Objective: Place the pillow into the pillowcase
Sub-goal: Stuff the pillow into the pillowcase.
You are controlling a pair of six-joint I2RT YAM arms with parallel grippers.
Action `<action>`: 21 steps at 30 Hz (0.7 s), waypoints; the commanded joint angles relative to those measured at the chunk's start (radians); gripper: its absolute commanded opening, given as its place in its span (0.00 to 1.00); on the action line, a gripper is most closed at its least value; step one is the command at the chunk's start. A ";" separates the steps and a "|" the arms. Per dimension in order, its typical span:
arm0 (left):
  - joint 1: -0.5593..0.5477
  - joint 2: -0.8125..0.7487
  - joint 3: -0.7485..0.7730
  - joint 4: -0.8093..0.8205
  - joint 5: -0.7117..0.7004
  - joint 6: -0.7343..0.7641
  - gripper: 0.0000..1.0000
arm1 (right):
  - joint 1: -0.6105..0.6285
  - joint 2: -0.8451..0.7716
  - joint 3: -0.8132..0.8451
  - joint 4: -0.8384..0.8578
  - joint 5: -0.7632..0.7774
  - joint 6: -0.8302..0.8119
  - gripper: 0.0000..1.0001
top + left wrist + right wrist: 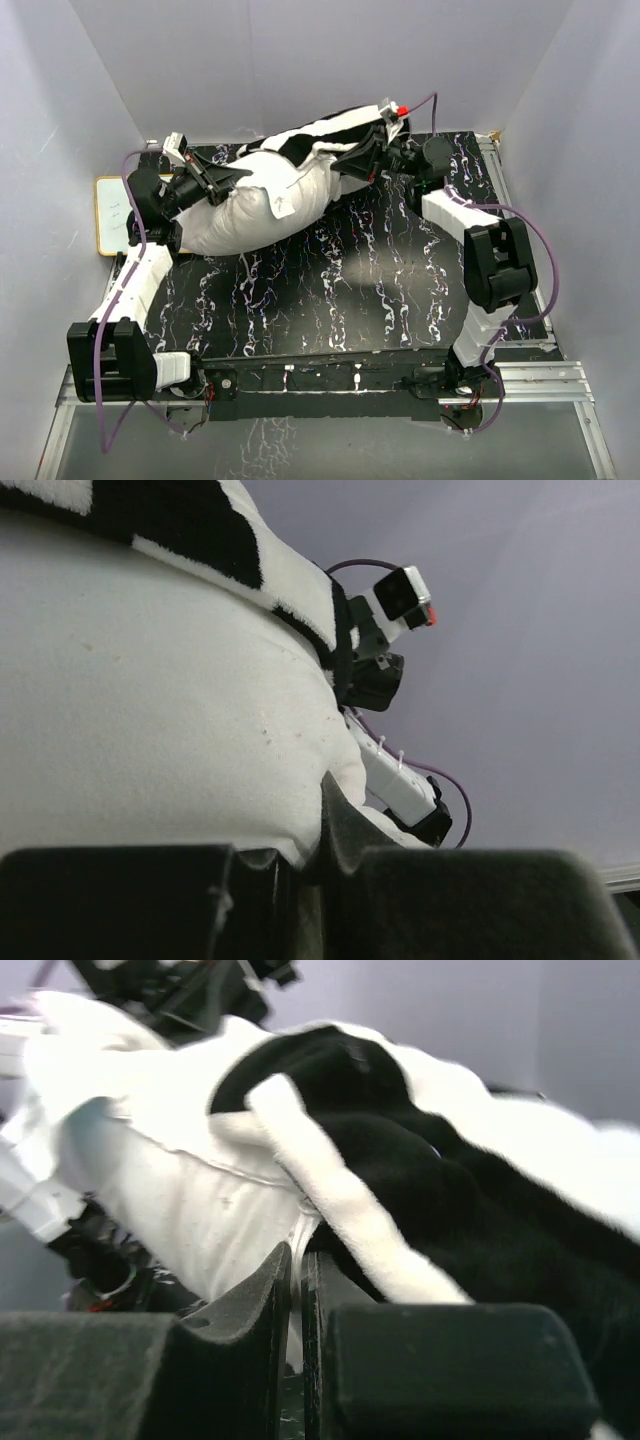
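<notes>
Top external: left fingers (238, 177) clamped the pillow (260, 212), right fingers (345, 162) the pillowcase (318, 130) edge. Both were held high above the table.

There is 1 plump white fabric pillow (262, 205), 1 black-and-white striped fabric pillowcase (322, 133), 1 small white rectangular whiteboard (111, 215) and 1 black white-veined marbled table (340, 290). There are 2 white-and-black robot arms, left arm (135, 285) and right arm (495, 265), and 2 black two-finger grippers, left gripper (232, 178) and right gripper (352, 160).

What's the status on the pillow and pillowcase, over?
Left gripper: jaws shut on pillow end. Right gripper: jaws shut at pillowcase hem. Pillow mostly uncovered. Nothing seen blocking.
</notes>
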 commanded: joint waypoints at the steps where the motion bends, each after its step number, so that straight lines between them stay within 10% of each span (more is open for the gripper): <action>1: -0.003 0.013 0.044 -0.061 0.021 0.082 0.00 | 0.039 -0.155 0.153 0.220 -0.146 0.282 0.08; 6: -0.030 -0.023 -0.027 -0.227 0.001 0.222 0.00 | 0.044 -0.150 0.267 -0.751 0.094 -0.417 0.08; 15: -0.082 0.020 -0.217 -0.269 -0.036 0.408 0.00 | 0.035 -0.132 0.128 -1.106 0.187 -0.870 0.09; 21: -0.089 -0.012 -0.193 -0.329 0.003 0.533 0.00 | 0.013 -0.260 0.142 -1.332 0.120 -1.007 0.60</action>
